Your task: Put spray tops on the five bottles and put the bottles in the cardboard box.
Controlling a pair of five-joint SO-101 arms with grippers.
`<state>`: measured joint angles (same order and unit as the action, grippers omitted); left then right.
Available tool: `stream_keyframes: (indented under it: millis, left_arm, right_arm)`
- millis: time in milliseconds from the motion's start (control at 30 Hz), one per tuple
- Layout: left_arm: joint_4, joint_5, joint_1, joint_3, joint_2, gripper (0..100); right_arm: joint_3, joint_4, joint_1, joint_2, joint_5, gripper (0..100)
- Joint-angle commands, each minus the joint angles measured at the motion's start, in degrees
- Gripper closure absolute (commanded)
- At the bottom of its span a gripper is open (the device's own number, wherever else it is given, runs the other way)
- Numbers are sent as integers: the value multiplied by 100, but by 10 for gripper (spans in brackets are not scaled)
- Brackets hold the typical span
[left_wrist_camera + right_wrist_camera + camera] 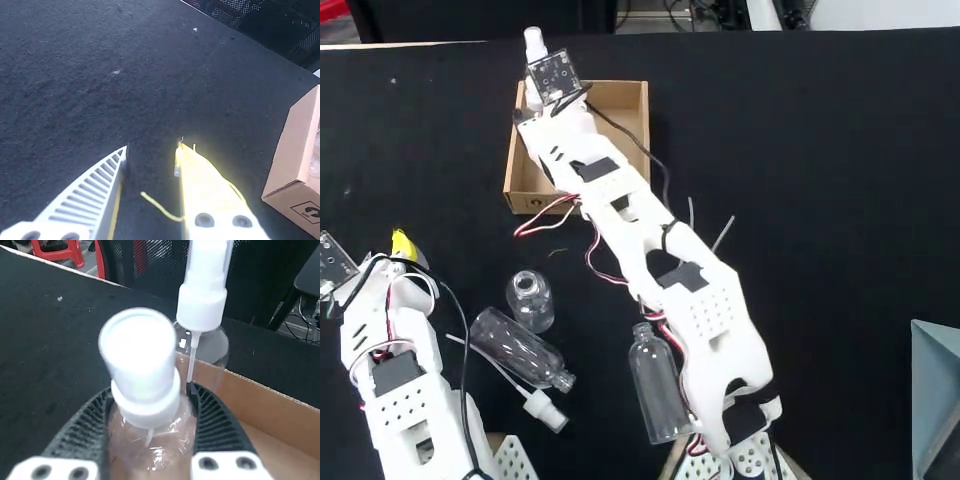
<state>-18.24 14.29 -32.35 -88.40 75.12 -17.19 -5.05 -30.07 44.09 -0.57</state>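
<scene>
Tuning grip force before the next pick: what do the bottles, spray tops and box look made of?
Each bottle: clear and glossy, likely plastic, though glass isn't excluded. Each spray top: opaque white smooth plastic. Cardboard box: matte brown cardboard, raw cut edges.

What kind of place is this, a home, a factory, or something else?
Probably a robotics lab or workshop: the left arm and right arm sit at a black-covered table, with a mesh office chair and red stool behind.

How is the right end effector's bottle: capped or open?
Capped: a white spray top sits on the bottle, gripped in the right end effector.
</scene>
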Motion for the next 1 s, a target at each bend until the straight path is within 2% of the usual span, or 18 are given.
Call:
stream_keyframes:
  millis: [0, 700, 967]
  left_arm:
    - [97, 26, -22, 40, 88, 855]
    - [105, 26, -40, 40, 88, 852]
    - [114, 26, -40, 40, 88, 852]
  right_arm:
    - [-409, 176, -79, -48, -44, 898]
    - [-382, -202, -105, -66, -44, 896]
    - [-646, -958, -114, -66, -44, 761]
